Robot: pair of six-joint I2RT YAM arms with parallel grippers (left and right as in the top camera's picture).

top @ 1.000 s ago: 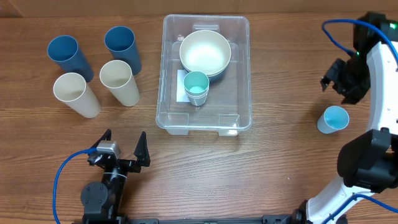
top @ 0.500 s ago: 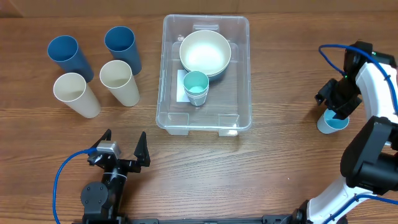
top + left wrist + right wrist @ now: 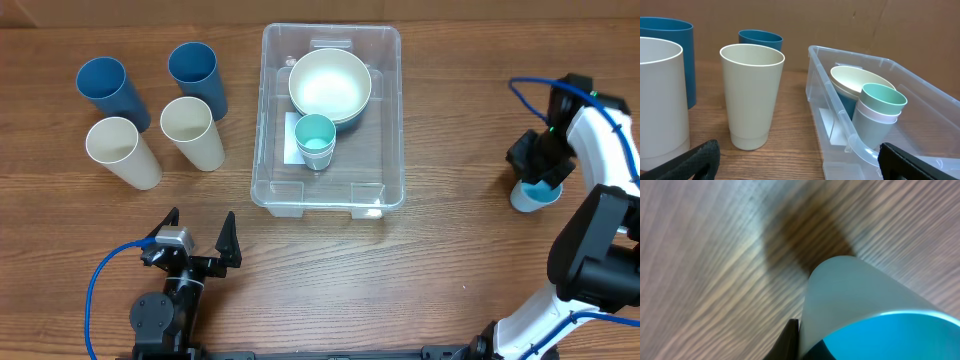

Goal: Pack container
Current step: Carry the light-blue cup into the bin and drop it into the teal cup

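Rightward, the right gripper (image 3: 540, 180) pinches a smooth, tapered, pale-blue cup (image 3: 524, 198).

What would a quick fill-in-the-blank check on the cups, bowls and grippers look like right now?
The white bowls and the teal cup sit inside the ____. On the left of the table stand ____ tall cups. The right gripper is shut on the light blue ____. The left gripper has its jaws ____.
Missing words: container; four; cup; open.
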